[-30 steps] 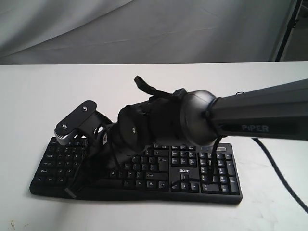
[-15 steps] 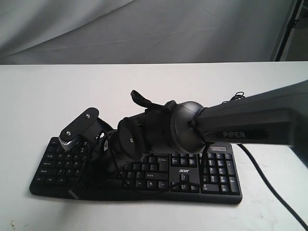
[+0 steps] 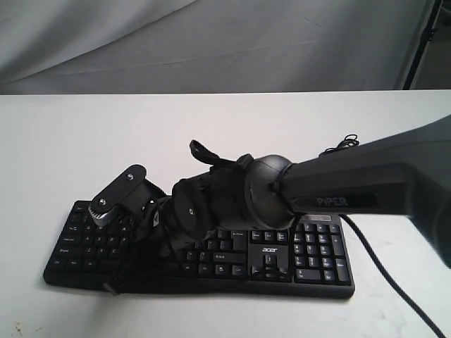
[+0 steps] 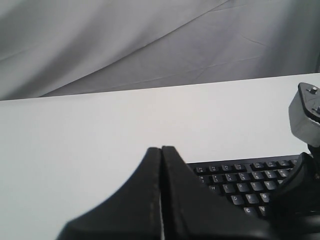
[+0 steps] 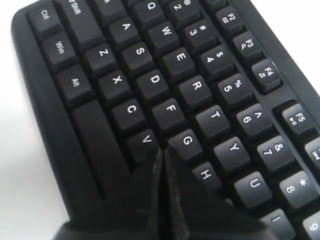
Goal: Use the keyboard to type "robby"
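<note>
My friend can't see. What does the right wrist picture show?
A shut black pincer points at a black keyboard, its tip between the V key and G key. White letters mark the keys; white table shows beside it.

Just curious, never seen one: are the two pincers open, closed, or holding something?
Left pincer: closed, holding nothing.
Right pincer: closed, empty, tip over the keyboard.

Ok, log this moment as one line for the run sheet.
right gripper: shut, tip between V key and G key | keyboard: contact cannot tell | left gripper: shut, not on keys
</note>
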You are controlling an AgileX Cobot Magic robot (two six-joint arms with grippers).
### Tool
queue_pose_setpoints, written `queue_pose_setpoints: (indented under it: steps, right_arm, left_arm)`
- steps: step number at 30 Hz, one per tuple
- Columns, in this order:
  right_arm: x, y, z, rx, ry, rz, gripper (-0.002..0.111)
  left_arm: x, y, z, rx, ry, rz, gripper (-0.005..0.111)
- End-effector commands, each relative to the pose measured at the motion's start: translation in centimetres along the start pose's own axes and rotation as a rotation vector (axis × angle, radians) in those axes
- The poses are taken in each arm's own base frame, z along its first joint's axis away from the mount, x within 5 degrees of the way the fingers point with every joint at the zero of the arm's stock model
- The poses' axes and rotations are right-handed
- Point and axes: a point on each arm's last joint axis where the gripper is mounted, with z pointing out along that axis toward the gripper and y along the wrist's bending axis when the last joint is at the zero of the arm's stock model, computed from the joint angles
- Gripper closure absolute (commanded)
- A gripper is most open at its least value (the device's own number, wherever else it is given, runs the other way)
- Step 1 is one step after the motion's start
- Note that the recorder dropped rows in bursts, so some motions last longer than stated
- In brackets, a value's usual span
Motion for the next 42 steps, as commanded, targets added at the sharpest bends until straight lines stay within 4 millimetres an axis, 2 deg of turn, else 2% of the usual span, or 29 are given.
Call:
queue_pose_setpoints:
  steps: [1, 7, 13, 22, 27, 36, 42]
  right_arm:
    - [-0.5, 0.1, -0.4, 0.004, -0.024, -0.011, 0.108]
    - [-1.5, 0.1, -1.9, 0.011, -0.065, -0.026, 0.108]
    - [-1.5, 0.1, -1.9, 0.011, -0.065, -0.028, 0.108]
    - [-0.4, 0.0, -0.1, 0.011, -0.030, -0.015, 0.108]
    - [-0.3, 0.0, 0.1, 0.008, -0.019, -0.014, 0.108]
    - [-1.9, -0.5, -2.6, 0.021, -0.086, -0.008, 0.108]
    - [-2.1, -1.8, -3.1, 0.037, -0.079, 0.000, 0.108]
  left_arm:
    - [0.1, 0.0, 0.0, 0.005, -0.007, 0.003, 0.107]
    - [0.1, 0.0, 0.0, 0.005, -0.007, 0.003, 0.107]
    - [0.1, 0.0, 0.0, 0.005, -0.007, 0.003, 0.107]
    - [0.1, 0.0, 0.0, 0.005, -0.007, 0.003, 0.107]
    - [0.1, 0.0, 0.0, 0.005, -0.007, 0.003, 0.107]
    - [0.1, 0.0, 0.0, 0.005, -0.007, 0.003, 0.107]
    - [0.1, 0.0, 0.0, 0.005, -0.007, 0.003, 0.107]
